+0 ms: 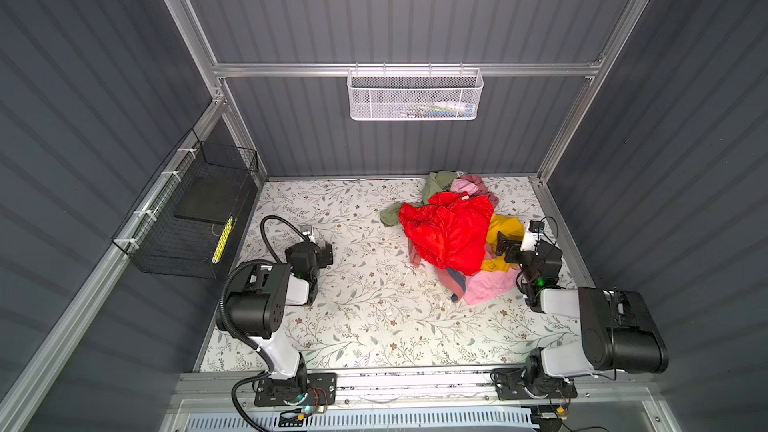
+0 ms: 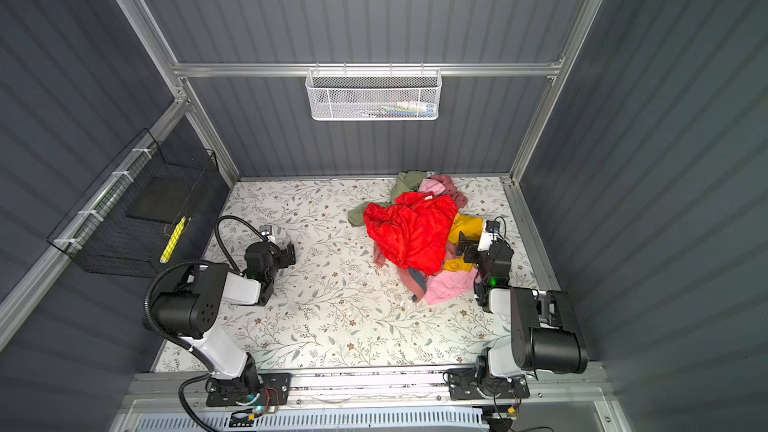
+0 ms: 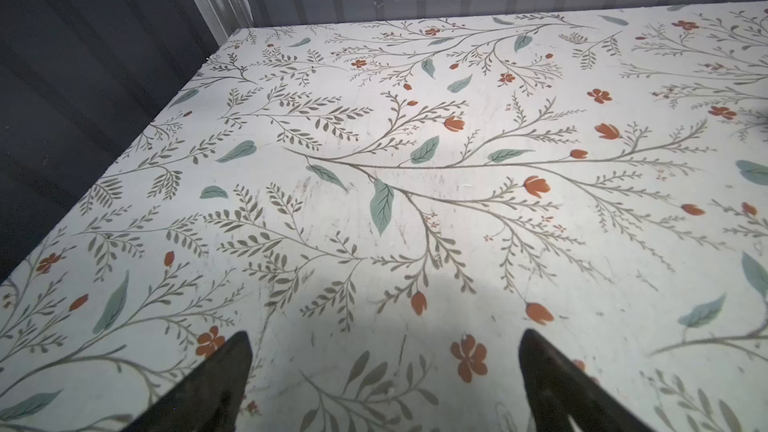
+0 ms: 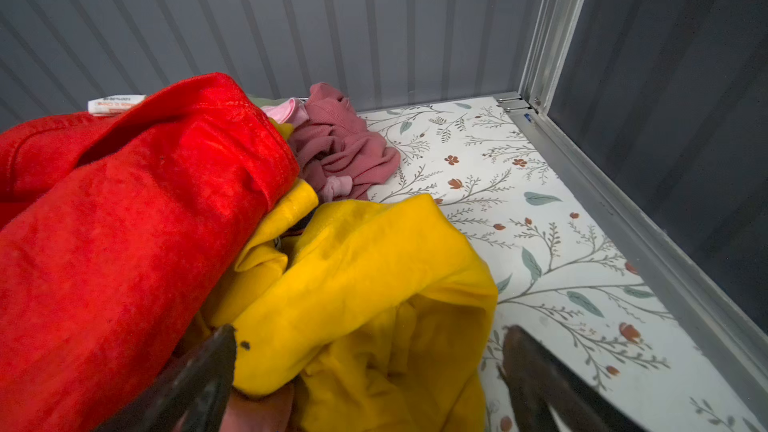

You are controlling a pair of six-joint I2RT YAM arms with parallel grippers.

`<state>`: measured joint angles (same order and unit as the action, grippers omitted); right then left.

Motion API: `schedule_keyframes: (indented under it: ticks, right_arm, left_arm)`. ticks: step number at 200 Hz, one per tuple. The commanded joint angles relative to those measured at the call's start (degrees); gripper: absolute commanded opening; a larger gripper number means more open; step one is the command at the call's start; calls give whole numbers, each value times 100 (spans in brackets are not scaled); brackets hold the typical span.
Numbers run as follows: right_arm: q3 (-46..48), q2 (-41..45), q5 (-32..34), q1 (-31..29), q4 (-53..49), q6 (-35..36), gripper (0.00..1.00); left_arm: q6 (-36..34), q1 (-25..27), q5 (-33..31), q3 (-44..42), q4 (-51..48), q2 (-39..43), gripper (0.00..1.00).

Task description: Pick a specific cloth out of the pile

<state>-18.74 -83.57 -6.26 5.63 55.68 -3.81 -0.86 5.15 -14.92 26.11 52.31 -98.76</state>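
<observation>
Soft and limp under the red garment [image 1: 446, 230], the salmon-pink T-shirt [image 1: 444, 278] looks easiest to pinch at its blue-grey neck trim [image 1: 456, 284], with the right gripper [image 4: 370, 336] and the left gripper [image 3: 384, 338] both spread wide and empty.

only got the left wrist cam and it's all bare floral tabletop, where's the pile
Observer: The pile sits right of the table's middle, toward the back wall, well apart from the left end effector.
Operator: any sign of the salmon tee with blue-grey trim
Observer: Only a strip. The cloth shows from beneath the red garment at the pile's near edge, next to a light-pink garment.
</observation>
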Motion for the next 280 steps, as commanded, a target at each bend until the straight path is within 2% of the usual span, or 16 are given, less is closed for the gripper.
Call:
schedule_keyframes:
  ticks: [1, 207, 221, 233, 249, 262, 280]
  right_arm:
    - [4, -5, -59, -4, 13, 61, 99]
    - [8, 7, 59, 1, 45, -16, 99]
    - [-49, 93, 134, 9, -150, -45, 99]
    - [-89, 194, 244, 16, -307, -100, 99]
    - [-197, 424, 295, 50, -710, -166, 99]
    - [-436, 713, 350, 56, -1434, -262, 99]
    - [-957, 1130, 327, 78, -3030, -615, 99]
  left_arm:
    - [68, -21, -51, 52, 73, 42, 100]
    - [71, -23, -60, 80, 82, 61, 100]
    - [192, -31, -275, 353, -594, 290, 100]
    - [312, -39, -468, 843, -1763, 499, 100]
    - [413, -40, -324, 1358, -2843, 671, 100]
    - [655, -40, -219, 1547, -3249, 834, 100]
    - [1077, -40, -179, 1626, -3483, 1114, 100]
